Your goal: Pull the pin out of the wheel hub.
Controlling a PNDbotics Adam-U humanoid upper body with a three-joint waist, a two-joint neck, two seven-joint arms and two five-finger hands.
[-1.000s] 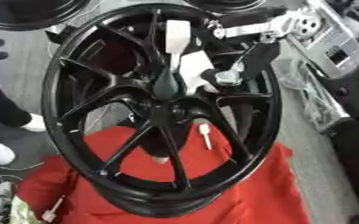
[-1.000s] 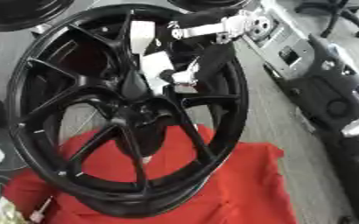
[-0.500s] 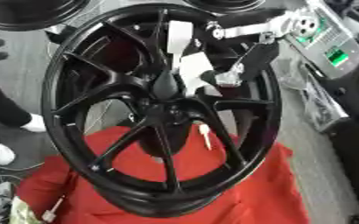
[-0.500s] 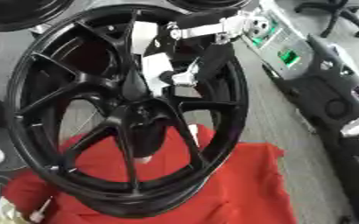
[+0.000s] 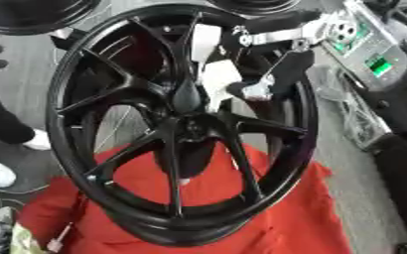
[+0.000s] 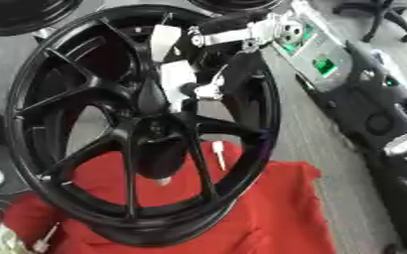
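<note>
At centre of view: black multi-spoke wheel (image 5: 77,89) lies flat, face up, lower edge resting on red cloth (image 5: 285,213) spread on grey floor. Hub (image 5: 189,128) sits approx. mid-wheel, dark, spokes fanning out from it.

R arm, black w/ silver joints, enters from upper right and crosses the wheel's top rim. Right robot hand (image 5: 241,89) is inside the wheel face, just above and right of the hub, among the upper spokes. White panels show beside it on the hub side. Grip state: cannot tell how far open it is, nor whether it has hold of anything; dark parts merge w/ the spokes. L robot hand: not seen in either view.

Pin (image 6: 217,155): slim white rod, roughly upright, visible through the spoke gap right of and below the hub, against the red cloth. Apart from the robot hand. Cannot tell whether it is seated in the wheel or lies behind it.

Second small white pin-like item (image 6: 43,241) lies on the cloth's lower-left edge, outside the rim, well apart from the hub.

Misc.: green lit part to the right is own R arm; further black rims (image 5: 33,15) along the far edge
</note>
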